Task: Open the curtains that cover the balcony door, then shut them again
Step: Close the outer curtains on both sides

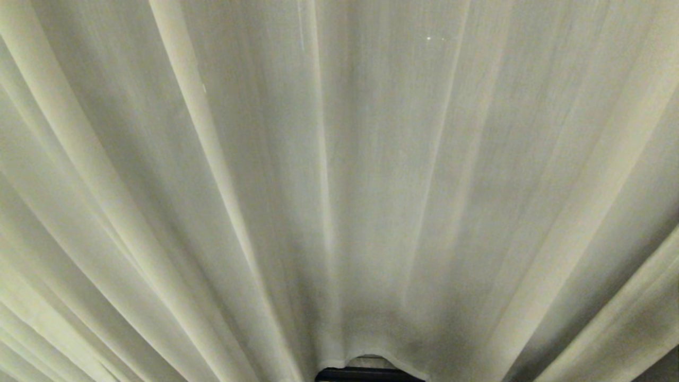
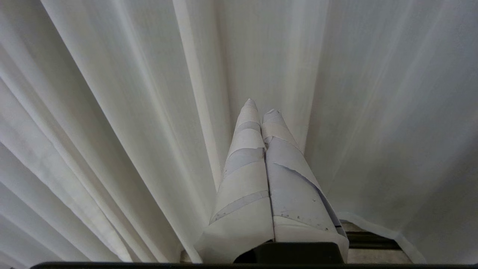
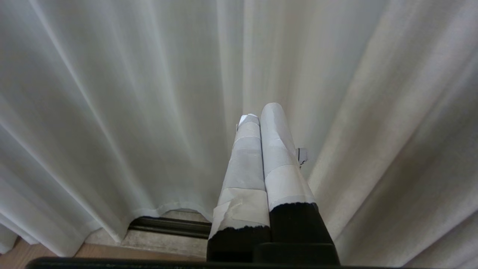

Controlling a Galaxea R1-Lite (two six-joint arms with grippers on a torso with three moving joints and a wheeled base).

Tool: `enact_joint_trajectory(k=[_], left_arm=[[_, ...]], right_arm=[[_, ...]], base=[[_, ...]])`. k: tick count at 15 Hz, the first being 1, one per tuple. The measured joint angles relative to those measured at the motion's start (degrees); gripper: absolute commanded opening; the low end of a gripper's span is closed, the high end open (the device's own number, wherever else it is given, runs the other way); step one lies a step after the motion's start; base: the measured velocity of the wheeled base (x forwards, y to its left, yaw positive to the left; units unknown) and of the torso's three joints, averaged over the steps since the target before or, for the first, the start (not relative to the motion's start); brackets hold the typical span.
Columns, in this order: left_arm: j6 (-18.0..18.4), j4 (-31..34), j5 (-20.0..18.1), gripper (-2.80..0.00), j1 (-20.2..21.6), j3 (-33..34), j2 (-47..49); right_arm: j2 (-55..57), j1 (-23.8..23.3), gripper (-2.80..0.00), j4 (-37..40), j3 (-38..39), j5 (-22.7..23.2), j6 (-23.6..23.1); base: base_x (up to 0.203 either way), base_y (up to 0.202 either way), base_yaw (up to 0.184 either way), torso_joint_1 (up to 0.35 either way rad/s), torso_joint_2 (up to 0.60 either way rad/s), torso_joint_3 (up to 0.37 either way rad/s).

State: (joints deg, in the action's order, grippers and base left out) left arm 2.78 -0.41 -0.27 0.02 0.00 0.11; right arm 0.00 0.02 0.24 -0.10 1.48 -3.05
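Currently my left gripper [image 2: 261, 106] and right gripper [image 3: 261, 112] both have fingers pressed together, empty, pointing at the curtains [image 1: 339, 175], which hang drawn.

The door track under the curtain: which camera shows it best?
The right wrist view: the dark track runs long and clear below the curtain hem. The left wrist view shows a short piece; the head view only a sliver.

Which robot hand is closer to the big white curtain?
Left, it seems. The left gripper points into the curtains, with folds hanging right beside it. The right gripper faces them too, but bare floor shows in front of them.
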Motion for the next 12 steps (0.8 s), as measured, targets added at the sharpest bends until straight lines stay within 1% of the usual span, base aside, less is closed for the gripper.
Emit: enact_joint_trajectory(k=[12], left_arm=[[0.01,0.00,0.05,-2.80,-0.02,0.00,-0.01]], right_arm=[[0.00,-0.02,-2.80,0.00,0.00,-0.02,0.01]], base=[[0.000,0.000,0.000,0.000,0.00,0.000]])
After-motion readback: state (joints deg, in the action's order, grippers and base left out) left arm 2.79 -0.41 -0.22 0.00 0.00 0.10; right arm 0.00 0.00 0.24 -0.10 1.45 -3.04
